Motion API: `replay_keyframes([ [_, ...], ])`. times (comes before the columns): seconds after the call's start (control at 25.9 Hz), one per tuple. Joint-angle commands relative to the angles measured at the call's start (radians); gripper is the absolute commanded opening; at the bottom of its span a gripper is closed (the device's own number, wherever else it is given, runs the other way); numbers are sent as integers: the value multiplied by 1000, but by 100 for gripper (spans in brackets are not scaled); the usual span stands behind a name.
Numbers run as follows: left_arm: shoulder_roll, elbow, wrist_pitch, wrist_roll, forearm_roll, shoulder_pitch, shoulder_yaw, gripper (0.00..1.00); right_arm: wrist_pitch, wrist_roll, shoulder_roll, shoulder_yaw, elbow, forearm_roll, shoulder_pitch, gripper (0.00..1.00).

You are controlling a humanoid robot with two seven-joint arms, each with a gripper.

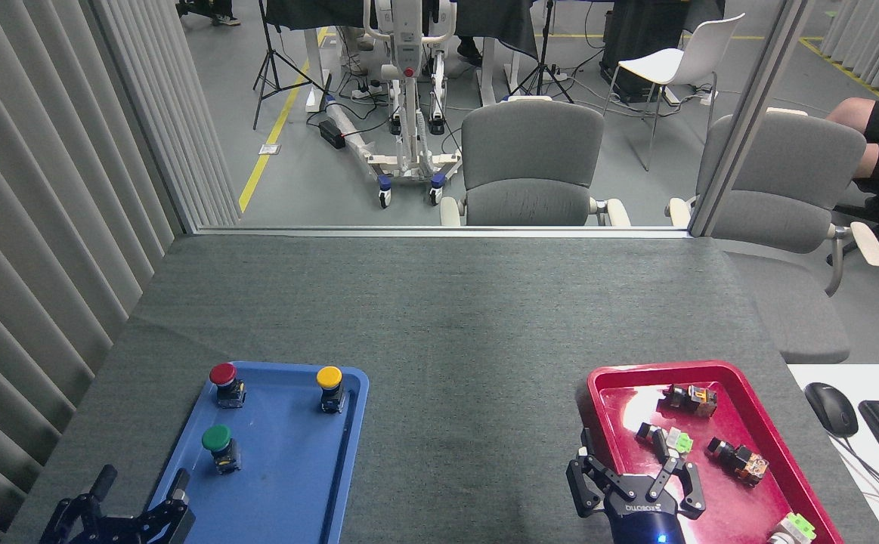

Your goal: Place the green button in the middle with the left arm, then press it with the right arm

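Green button (pixel 219 446) stands upright at the near left of the blue tray (pixel 288 483), untouched. Left gripper (pixel 140 495), fingers spread, waits just near-left of it; best to descend squarely over the cap. Right gripper (pixel 636 476), also spread, hovers over the red tray (pixel 756 423).

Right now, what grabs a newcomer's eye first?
Two bright trays near the table's front edge: a blue tray on the left holding the red button, yellow button and green button; a red tray on the right with small loose parts. The left gripper and right gripper sit open at the bottom edge.
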Motion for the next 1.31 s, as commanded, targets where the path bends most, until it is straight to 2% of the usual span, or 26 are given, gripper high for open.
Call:
replay_keyframes([
  [0.0,13,13,-1,5,0,1,9,100,-6,-8,4,-36,-13,-8,25,100],
  [0.19,21,35,0,1,0,1,11,100,-3,-9,13,-48,-24,-11,39,100],
  [0.31,27,35,-3,10,1,-1,12,100,-15,-8,53,-51,-48,-10,45,100],
  [0.39,27,36,-12,11,1,-6,12,100,-24,-6,59,-53,-50,-8,45,100],
  [0.62,26,36,-38,11,-8,-7,12,100,-18,-11,47,-45,-47,-7,45,100],
  [0.81,26,38,-37,10,-5,-21,12,100,2,-12,58,-43,-50,-2,36,100],
  [0.93,26,39,-37,10,0,-39,12,100,63,-14,48,-43,-50,-2,30,100],
  [1.12,27,41,-37,5,1,-42,12,100,60,-37,15,-40,-39,1,37,100],
  [1.27,26,41,-27,10,3,-42,12,100,54,-35,24,-26,-50,30,33,100],
])
